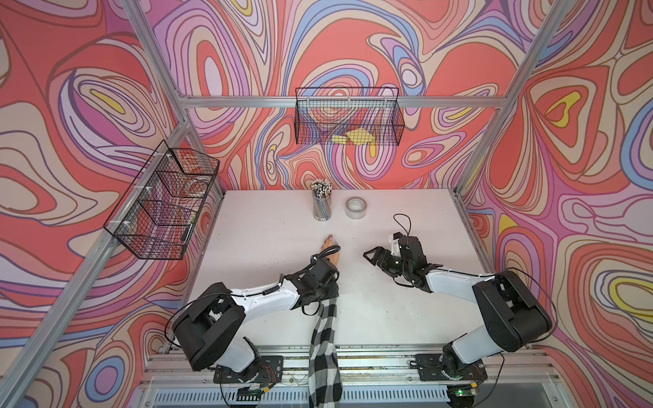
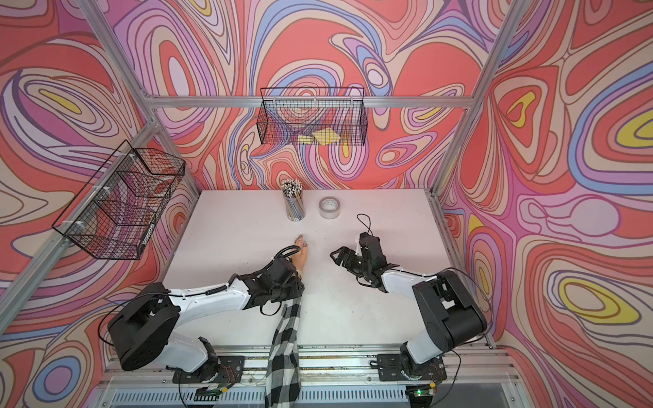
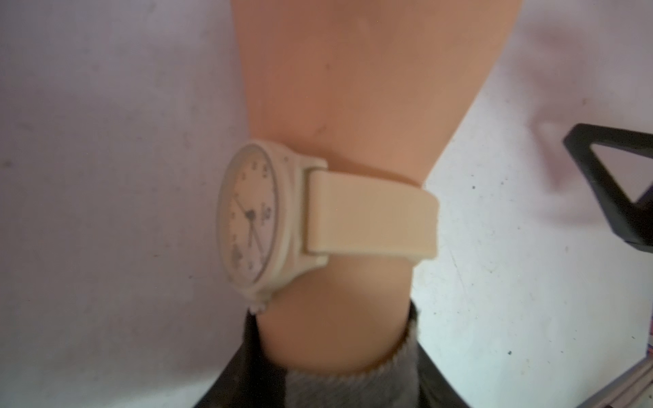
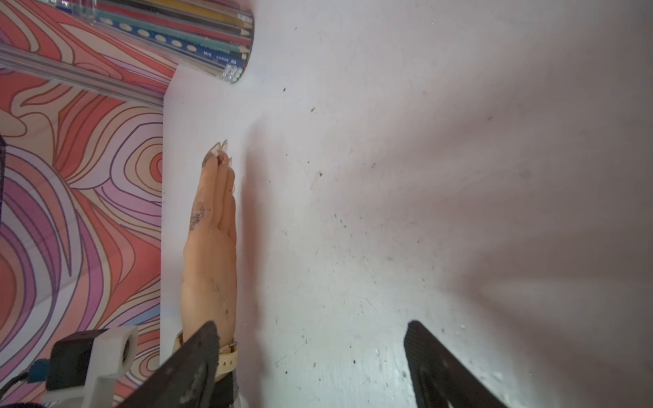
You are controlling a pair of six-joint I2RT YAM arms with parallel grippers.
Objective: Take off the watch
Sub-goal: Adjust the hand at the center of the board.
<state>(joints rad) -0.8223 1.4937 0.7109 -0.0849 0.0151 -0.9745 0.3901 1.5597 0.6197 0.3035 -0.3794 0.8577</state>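
Mannequin hand is lying near the middle of the white table in both top views. Its fingertips are pointing toward the pencil cup and the grey tape roll at the far edge, and its forearm is trailing back inside a black-and-white plaid sleeve. The left gripper is sitting directly over the wrist and hiding it, so its fingers are not showing from above. The right gripper is hovering beside the hand without touching it, jaws spread and gripping nothing.

Through the left wrist camera, the watch is wrapping the mannequin's wrist just ahead of the sleeve cuff. Its round pale dial is facing sideways and its cream strap is lying snug across the skin. The left gripper's own fingers are showing at the bottom, one on each side of the wrist. It is about half open, clamping the wrist. One black finger of the right gripper is hanging off to the side, well clear of the watch.

Through the right wrist camera, the right gripper's two fingers are standing wide apart with bare table between them. The mannequin hand is resting on its edge. The strap's buckle end is peeking out beside one finger, which is crossing in front of it in the picture.
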